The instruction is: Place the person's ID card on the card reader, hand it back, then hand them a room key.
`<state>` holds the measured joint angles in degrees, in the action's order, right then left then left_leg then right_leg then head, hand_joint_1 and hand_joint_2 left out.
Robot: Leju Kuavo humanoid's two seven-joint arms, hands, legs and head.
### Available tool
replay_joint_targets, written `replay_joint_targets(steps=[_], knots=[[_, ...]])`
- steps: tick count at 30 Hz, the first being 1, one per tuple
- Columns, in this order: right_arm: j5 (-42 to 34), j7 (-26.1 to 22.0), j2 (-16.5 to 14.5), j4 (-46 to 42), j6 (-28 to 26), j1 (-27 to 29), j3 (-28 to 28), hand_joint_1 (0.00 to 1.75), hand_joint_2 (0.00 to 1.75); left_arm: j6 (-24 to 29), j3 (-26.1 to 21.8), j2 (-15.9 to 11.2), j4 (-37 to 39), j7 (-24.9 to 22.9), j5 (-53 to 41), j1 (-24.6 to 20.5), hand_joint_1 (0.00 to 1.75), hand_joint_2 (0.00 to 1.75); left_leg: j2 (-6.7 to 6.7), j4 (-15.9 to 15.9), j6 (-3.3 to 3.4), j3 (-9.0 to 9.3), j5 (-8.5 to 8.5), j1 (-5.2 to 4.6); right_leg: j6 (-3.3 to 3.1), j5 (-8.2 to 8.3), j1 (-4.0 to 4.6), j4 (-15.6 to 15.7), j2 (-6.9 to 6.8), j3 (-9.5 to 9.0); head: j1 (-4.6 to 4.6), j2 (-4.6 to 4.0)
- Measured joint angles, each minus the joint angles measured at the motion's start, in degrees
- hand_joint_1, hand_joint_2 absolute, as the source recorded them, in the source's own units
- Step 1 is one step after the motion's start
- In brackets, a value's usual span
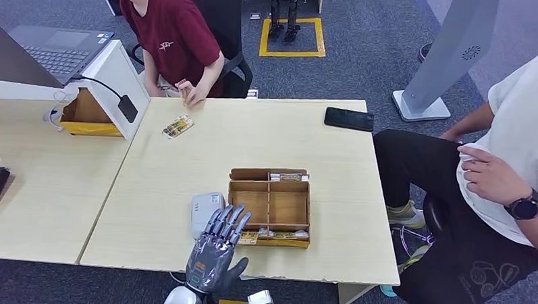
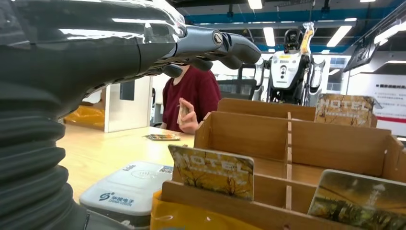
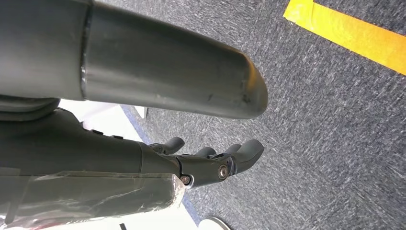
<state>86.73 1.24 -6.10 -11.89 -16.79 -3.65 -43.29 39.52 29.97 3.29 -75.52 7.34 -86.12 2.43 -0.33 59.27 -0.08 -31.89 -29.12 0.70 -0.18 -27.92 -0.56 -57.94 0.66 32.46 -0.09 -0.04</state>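
Looking at the head view, the bench (image 1: pixel 186 168) fills most of the frame, pale wood, and nearly everything that matters sits on its right-hand slab. Lower centre there's the wooden organiser box (image 1: pixel 270 207) with room key cards (image 2: pixel 213 171) standing in its slots, and touching-close on its left is the white card reader (image 1: pixel 206 212). Room key cards lie flat toward the upper left of that slab, just in front of the person in the red shirt (image 1: pixel 174 33), well apart from the reader.

The left hand (image 1: pixel 216 252) is at the bottom centre, hovering by the near edge of the reader with its fingers (image 1: pixel 229 219) spread and holding nothing. The right hand (image 3: pixel 206 163) hangs toward the floor, fingers open and extended, nothing in it.

My read: the left hand is by the box and reader, not reaching for those flat cards, and nothing's done yet. A thin card flat on a smooth bench is a pain to pinch, so to fetch one I'd reach over the reader and box without clipping the upright key cards, come down with fingers nearly flat, and maybe slide the card toward an edge to get under it. The person's hands are right beside it, so go slow there.
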Motion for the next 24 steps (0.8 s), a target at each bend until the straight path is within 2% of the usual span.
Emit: replay_joint_targets(steps=[12, 13, 16, 17, 24], knots=[[0.01, -0.06, 0.00, 0.00, -0.04, 0.01, 0.14, 0.00, 0.00, 0.02, -1.45, 0.39, 0.18, 2.03, 1.94, 0.04, 0.00, 1.75, 0.00, 0.00, 0.00, 0.00, 0.00, 0.00, 0.00, 0.00, 0.00, 0.00, 0.00, 0.00, 0.00, 0.00], [0.01, -0.06, 0.00, 0.00, -0.07, 0.01, 0.15, 0.00, 0.00, 0.02, -1.69, 0.48, 0.19, 2.19, 1.99, 0.05, 0.28, 1.75, 0.00, 0.00, 0.00, 0.00, 0.00, 0.00, 0.00, 0.00, 0.00, 0.00, 0.00, 0.00, 0.00, 0.00], [0.02, -0.24, 0.00, 0.00, -0.15, 0.01, 0.19, 0.00, 0.00, 0.02, -2.31, 0.64, 0.27, 2.80, 2.55, 0.06, 1.58, 1.75, -0.01, 0.00, 0.00, 0.00, 0.00, 0.00, 0.00, 0.00, 0.00, 0.00, 0.00, 0.00, 0.00, 0.00], [0.02, -0.32, 0.00, 0.00, -0.18, 0.01, 0.21, 0.00, 0.00, 0.02, -2.44, 0.66, 0.39, 2.88, 2.85, 0.05, 1.75, 1.75, -0.01, 0.00, 0.00, 0.00, 0.00, 0.00, 0.00, 0.00, 0.00, 0.00, 0.00, 0.00, 0.01, 0.00], [0.02, -0.40, 0.00, 0.00, -0.52, 0.01, 0.41, 0.00, 0.00, 0.02, -3.72, 0.67, 1.35, 4.37, 5.72, 0.09, 1.67, 1.75, -0.01, 0.00, 0.00, -0.01, 0.00, 0.00, 0.00, 0.00, 0.00, 0.00, 0.00, 0.00, 0.00, 0.00]])
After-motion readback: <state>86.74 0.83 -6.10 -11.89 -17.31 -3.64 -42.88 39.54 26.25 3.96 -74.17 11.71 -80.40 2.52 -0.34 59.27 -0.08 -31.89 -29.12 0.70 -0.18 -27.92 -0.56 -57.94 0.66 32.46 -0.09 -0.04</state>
